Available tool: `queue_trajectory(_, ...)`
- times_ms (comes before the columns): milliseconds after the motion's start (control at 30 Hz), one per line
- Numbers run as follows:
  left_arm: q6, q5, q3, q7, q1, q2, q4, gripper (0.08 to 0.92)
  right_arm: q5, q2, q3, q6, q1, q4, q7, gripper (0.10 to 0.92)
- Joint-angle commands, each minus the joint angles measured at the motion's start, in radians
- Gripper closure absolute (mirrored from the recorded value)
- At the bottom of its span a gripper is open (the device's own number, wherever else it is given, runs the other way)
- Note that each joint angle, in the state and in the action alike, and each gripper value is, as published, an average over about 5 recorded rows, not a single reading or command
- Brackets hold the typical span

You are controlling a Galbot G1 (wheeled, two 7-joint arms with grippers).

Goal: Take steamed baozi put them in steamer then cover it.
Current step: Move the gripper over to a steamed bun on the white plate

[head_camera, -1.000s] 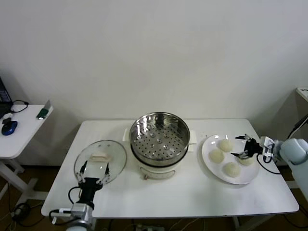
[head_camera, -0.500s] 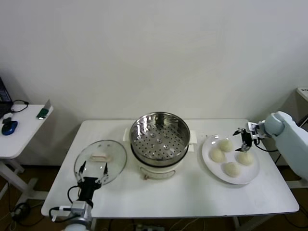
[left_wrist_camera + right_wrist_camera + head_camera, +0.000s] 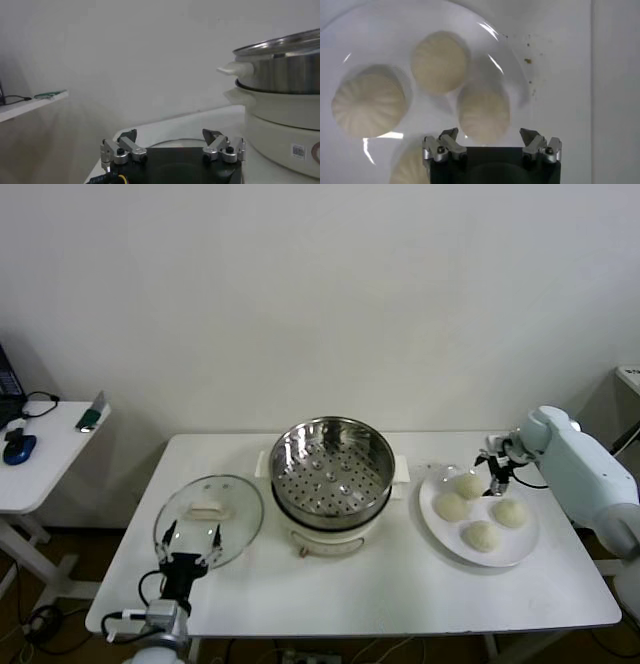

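Observation:
Four cream-white baozi lie on a white plate (image 3: 521,541) at the table's right: the far one (image 3: 468,485), a left one (image 3: 451,506), a right one (image 3: 510,512) and a near one (image 3: 481,535). My right gripper (image 3: 495,469) is open and empty above the plate's far edge, beside the far baozi. In the right wrist view the open gripper (image 3: 490,137) is above one baozi (image 3: 484,111). The steel steamer (image 3: 331,469) stands empty at the centre. The glass cover (image 3: 208,519) lies flat to its left. My left gripper (image 3: 186,549) is open at the cover's near edge.
A white side table (image 3: 40,459) with a mouse and a small device stands to the far left. In the left wrist view, the steamer and its white pot base (image 3: 282,120) rise close beside the left gripper (image 3: 170,135). Bare tabletop lies in front of the steamer.
My right gripper has moved from the plate's right side across to its far edge, beside the far baozi. The left arm has sunk slightly; the cover and steamer have not moved.

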State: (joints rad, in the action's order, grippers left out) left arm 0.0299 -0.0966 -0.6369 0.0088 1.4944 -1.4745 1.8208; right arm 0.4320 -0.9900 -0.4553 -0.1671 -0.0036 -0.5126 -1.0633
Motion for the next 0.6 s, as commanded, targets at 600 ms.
queue_trajectory(600,0.012,0.012,-0.012,0.0,-0.002,0.007,-0.029,0.177,0.108,-0.107,-0.002,-0.029,0.027,0.146,0.003,0.262)
